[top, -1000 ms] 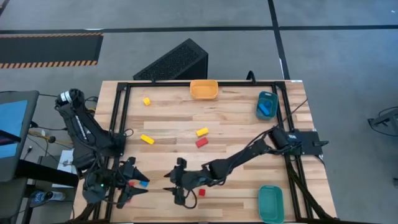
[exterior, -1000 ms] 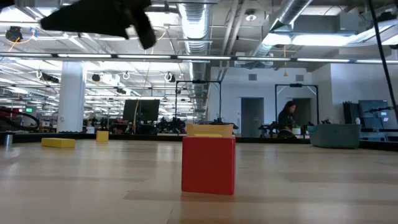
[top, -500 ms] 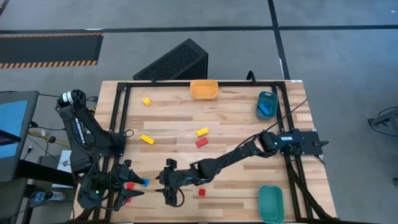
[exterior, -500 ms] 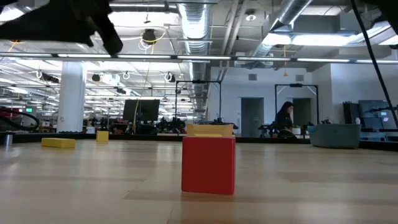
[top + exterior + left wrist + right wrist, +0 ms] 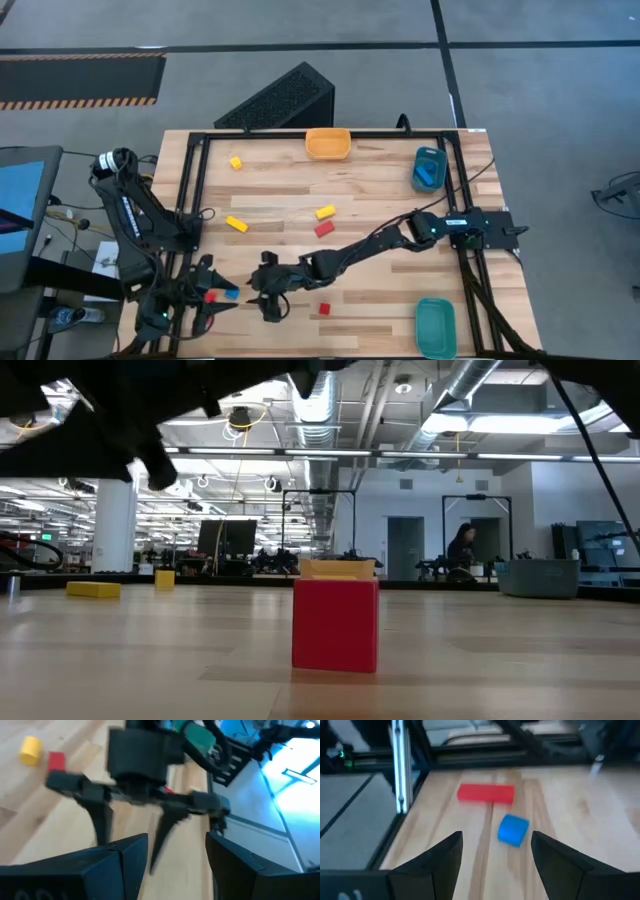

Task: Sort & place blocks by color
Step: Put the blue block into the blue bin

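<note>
In the high view a red bar [image 5: 210,297] and a blue block [image 5: 231,294] lie flat near the table's near left corner. My left gripper [image 5: 207,298] is open there, its fingers spread on either side of the red bar as seen from above. My right gripper [image 5: 262,290] is open just right of the blue block and points at it. The right wrist view shows the blue block [image 5: 513,829] and the red bar [image 5: 485,793] ahead of its open fingers. A red cube [image 5: 323,310] rests on the table further right.
A yellow bar [image 5: 236,224], a yellow block [image 5: 325,212] and a red block [image 5: 323,229] lie mid-table, and a yellow cube [image 5: 236,162] lies near the far left corner. An orange tray [image 5: 328,143] stands at the far edge, a blue tray [image 5: 430,168] at the right and a teal tray [image 5: 435,327] near right.
My right gripper has travelled toward the table's left edge and closed in on the blue block and red bar. It has stayed open.
</note>
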You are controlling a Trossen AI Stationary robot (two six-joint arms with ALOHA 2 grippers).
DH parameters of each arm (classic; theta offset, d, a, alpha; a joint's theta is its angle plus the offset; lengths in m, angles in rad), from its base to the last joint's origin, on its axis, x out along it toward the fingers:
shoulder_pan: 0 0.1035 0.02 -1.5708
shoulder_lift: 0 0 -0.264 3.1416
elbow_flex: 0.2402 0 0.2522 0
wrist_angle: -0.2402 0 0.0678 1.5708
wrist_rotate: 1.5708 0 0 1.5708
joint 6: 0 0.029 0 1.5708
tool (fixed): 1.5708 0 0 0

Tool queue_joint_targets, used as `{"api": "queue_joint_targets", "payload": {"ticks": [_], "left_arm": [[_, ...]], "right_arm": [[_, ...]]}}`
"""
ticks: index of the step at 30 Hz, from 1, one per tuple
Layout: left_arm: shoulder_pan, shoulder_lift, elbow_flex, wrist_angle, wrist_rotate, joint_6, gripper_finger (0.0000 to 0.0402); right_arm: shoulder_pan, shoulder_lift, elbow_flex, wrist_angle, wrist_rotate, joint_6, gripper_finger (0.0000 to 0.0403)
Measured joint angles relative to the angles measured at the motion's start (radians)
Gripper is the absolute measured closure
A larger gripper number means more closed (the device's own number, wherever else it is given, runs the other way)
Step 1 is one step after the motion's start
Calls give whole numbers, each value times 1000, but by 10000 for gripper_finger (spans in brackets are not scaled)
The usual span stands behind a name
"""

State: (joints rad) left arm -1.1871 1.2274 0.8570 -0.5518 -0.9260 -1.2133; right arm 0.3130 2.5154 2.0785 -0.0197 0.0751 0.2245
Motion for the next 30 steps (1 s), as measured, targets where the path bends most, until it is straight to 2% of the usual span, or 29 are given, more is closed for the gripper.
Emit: {"api": "queue_joint_targets", "payload": {"ticks": [12,17,23,30], "left_arm": [[53,0,0,-42,-13,0,214],[60,0,0,-53,15,-12,214],[63,1,0,-91,22,-75,214],[65,2,0,-133,104,-147,214]], "right_arm": [[-6,34,-3,11,-26,-138,124],[-14,53,-6,7,-28,-215,103],[-27,102,-4,152,-32,-234,73],[-37,135,-2,240,-56,-226,53]]}}
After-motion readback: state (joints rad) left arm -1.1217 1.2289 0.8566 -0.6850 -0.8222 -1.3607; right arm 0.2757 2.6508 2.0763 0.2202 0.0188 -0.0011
